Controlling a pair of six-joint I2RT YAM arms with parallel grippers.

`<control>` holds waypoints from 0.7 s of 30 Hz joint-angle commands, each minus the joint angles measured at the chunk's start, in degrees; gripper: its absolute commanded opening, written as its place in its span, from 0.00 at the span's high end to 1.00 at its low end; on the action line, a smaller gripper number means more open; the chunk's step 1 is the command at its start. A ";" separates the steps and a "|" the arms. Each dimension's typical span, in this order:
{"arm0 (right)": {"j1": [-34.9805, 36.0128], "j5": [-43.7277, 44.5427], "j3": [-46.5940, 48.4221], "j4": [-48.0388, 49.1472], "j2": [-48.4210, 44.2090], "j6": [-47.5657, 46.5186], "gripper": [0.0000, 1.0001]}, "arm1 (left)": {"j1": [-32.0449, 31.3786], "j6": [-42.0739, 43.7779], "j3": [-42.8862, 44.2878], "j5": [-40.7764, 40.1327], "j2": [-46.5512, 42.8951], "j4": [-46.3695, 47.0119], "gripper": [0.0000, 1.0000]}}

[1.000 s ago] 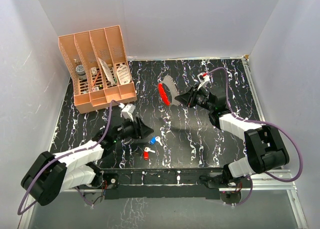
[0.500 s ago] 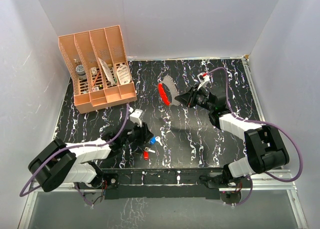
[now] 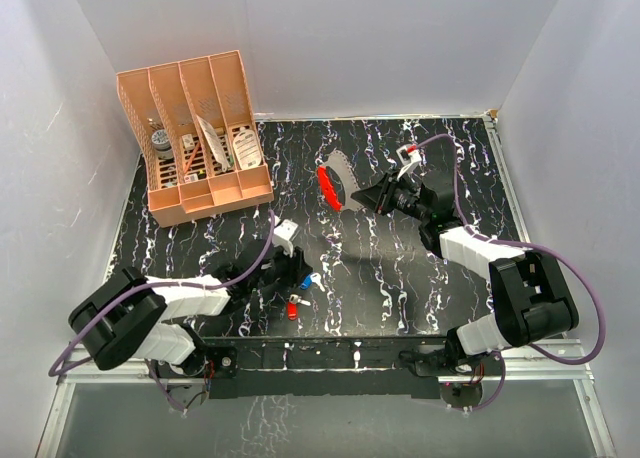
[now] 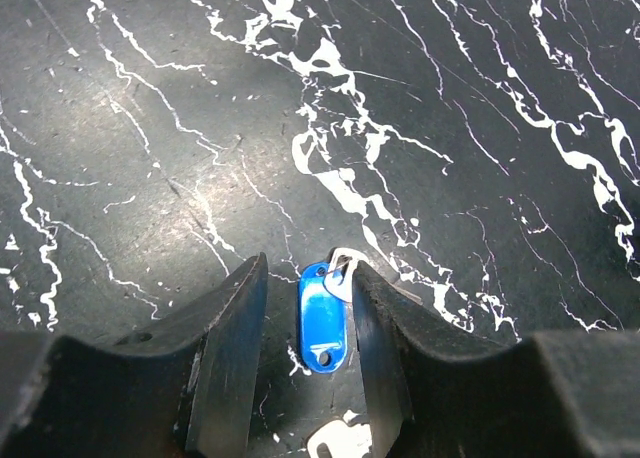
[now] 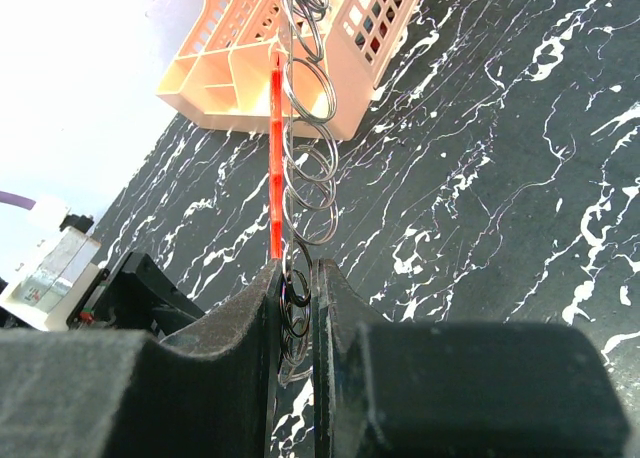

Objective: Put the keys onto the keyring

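At the lower centre of the wrist view, your left gripper (image 4: 309,268) is down at the table (image 4: 150,128) with its two dark fingers (image 4: 235,348) on either side of the blue key (image 4: 322,318). The jaws are parted. There is a clear gap on the left of the blue head, and the right finger stands just beside it, so the key is straddled, not clamped. The key lies flat on the black marbled top, its short silver blade pointing right and slightly down, close to the right finger's tip.

In the overhead view, this gripper (image 3: 296,273) sits low and left of centre, with the blue key (image 3: 304,281) at its tips. The red key (image 3: 293,309) lies just below it on the table, apart from the fingers.

Your right gripper (image 5: 295,273) is clenched on the keyring (image 5: 275,178). Its fingers pinch the lower end, and the red strip and a row of wire loops rise from there toward the top of the frame. Overhead, that gripper (image 3: 372,195) holds the keyring (image 3: 328,186) off the table above centre, well apart from both keys.

A peach slotted organizer (image 3: 200,193) stands at the upper left with small items in its compartments. It also fills the background behind the keyring in the right wrist view. A purple cable (image 3: 455,178) arcs over the right arm.
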 commanded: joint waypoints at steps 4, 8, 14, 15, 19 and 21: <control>-0.79 -1.17 1.43 5.08 -0.87 -0.05 1.00 | -0.97 3.59 0.27 3.18 0.99 4.69 0.67; -0.88 -1.49 1.20 5.50 -0.69 0.19 1.00 | -1.15 3.95 0.22 4.38 2.30 5.77 0.70; -1.12 -1.87 1.21 5.75 -0.30 0.30 1.00 | -1.50 4.79 0.63 5.20 4.47 5.99 0.69; -1.15 -2.00 1.20 5.80 -0.24 0.30 1.00 | -1.73 4.97 0.72 5.06 4.65 5.76 0.68; -1.23 -2.20 1.03 5.92 -0.19 0.39 1.00 | -1.99 5.51 0.44 4.81 4.98 6.09 0.67; -1.33 -2.23 0.95 5.97 -0.17 0.43 1.00 | -2.02 5.73 0.52 4.66 5.15 6.16 0.67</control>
